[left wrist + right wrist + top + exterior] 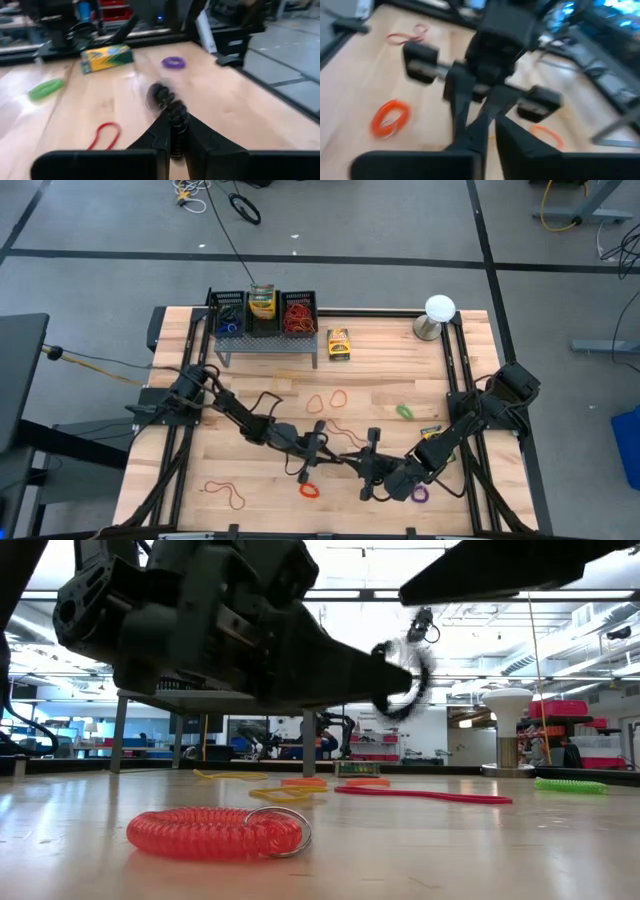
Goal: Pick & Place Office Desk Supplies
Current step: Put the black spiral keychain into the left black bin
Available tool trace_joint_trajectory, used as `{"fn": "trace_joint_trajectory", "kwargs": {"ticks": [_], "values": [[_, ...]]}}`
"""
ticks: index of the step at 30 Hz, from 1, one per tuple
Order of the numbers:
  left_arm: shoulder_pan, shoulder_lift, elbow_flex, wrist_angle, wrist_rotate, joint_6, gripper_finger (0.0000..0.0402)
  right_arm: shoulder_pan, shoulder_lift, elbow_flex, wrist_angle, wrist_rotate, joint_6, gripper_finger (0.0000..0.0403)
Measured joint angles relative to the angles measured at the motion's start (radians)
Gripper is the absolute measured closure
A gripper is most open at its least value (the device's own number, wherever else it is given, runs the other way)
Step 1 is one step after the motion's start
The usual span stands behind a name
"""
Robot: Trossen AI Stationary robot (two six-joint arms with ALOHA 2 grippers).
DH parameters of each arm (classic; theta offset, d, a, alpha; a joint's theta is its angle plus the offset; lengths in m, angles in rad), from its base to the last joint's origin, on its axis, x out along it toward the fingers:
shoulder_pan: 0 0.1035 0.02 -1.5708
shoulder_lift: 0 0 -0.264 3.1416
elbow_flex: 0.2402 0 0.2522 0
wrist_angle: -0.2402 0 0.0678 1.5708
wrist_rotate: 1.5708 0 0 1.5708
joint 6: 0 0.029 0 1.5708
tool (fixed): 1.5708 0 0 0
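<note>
Clearly, the left gripper [172,131] has its fingers pressed together on a black coiled band [169,104], above the table [400,380] at about 6 o'clock. Facing it, the right gripper [487,127] has its fingers (I cannot tell) close together. At 11 o'clock the black organizer [262,315] holds blue bands [229,320], a crayon box [262,304] and red bands [297,318].

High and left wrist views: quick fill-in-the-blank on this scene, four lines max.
1. The left gripper is shut on a ___ coiled band.
2. The middle of the organizer holds a ___.
3. The coiled loop nearest the low camera is ___.
4. The white ball stands at the far ___ corner of the table.

Missing: black; crayon box; red; right.
</note>
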Motion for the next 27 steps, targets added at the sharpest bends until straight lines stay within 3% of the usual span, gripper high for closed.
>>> {"fn": "trace_joint_trajectory", "kwargs": {"ticks": [5,9,12,17,23,27], "values": [[0.000,-0.045,-0.002,-0.117,-0.071,-0.012,0.0375,0.044,-0.038,0.000,-0.036,0.169,-0.007,0.0285],[0.000,-0.143,-0.002,-0.275,-0.144,0.016,0.0374,0.086,-0.106,0.000,-0.177,0.169,0.042,0.0266],[0.000,-0.240,-0.002,-0.407,-0.221,0.041,0.0374,0.098,-0.121,0.000,-0.299,0.164,0.144,0.0291],[0.000,-0.425,-0.001,-0.644,-0.347,0.043,0.0374,0.091,-0.121,-0.005,-0.462,0.156,0.354,0.0382],[-0.009,-0.619,-0.001,-0.915,-0.453,0.004,0.0373,0.062,-0.119,-0.084,-0.396,0.169,0.438,0.0385],[-0.009,-0.693,-0.002,-1.027,-0.486,-0.006,0.0373,0.016,-0.119,-0.172,-0.225,0.082,0.382,0.0398]]}}
